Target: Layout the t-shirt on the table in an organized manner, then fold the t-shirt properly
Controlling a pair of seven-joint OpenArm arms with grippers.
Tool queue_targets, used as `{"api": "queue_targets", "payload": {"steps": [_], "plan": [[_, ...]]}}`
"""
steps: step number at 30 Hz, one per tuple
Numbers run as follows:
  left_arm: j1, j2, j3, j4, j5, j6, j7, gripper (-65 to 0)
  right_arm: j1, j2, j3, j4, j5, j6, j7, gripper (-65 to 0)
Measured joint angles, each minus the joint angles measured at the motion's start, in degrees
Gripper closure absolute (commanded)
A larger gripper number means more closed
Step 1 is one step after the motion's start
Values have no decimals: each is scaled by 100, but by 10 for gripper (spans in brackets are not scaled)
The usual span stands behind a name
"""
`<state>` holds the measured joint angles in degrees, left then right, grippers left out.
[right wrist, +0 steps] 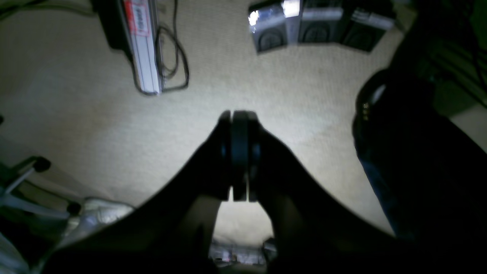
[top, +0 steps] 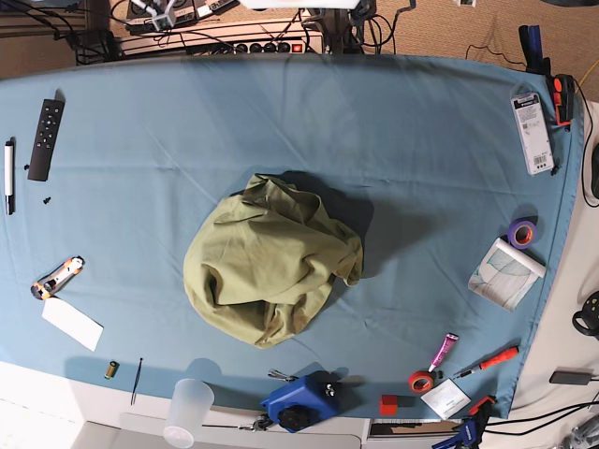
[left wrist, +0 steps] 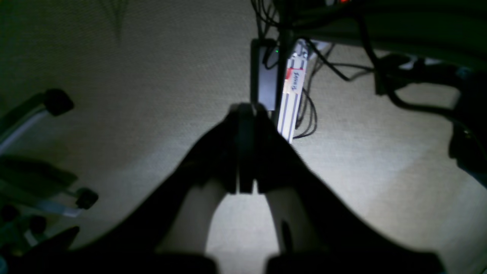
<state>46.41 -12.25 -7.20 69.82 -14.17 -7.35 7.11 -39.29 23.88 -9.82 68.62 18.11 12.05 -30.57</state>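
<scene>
The olive-green t-shirt [top: 270,265] lies crumpled in a heap at the middle of the teal-blue table [top: 402,140] in the base view. Only the tips of both arms show at the top edge of the base view. My left gripper [left wrist: 246,108] shows in the left wrist view, jaws closed together with nothing between them, over beige carpet floor. My right gripper [right wrist: 239,114] shows in the right wrist view, also closed and empty, over the floor. Neither wrist view shows the shirt or the table.
Small items ring the table: a black remote [top: 45,138] and pen [top: 9,176] at left, a white card [top: 71,324], a clear cup [top: 186,412], a blue tool [top: 301,400], orange tape [top: 421,381], purple tape [top: 521,232], paper [top: 505,272], a packaged tool [top: 533,131].
</scene>
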Motion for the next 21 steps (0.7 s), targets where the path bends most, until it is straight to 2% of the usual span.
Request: {"api": "queue_targets", "payload": {"steps": [4, 7, 14, 17, 21], "plan": [[424, 4, -2, 577, 2, 33, 490, 0, -516, 4, 122, 804, -2, -2, -138, 0], [767, 4, -74, 1143, 0, 254, 717, 0, -872, 7, 264, 1486, -11, -9, -181, 0], [1552, 2, -737, 2785, -9, 369, 1082, 0, -1443, 9, 643, 3056, -9, -2, -426, 0], [1709, 0, -1049, 3508, -289, 369, 1213, 0, -1469, 26, 824, 3689, -7, -4, -616, 0], [1742, 2, -1388, 4253, -597, 350, 1851, 0, -1458, 35, 1025, 4581, -13, -7, -946, 0]]}}
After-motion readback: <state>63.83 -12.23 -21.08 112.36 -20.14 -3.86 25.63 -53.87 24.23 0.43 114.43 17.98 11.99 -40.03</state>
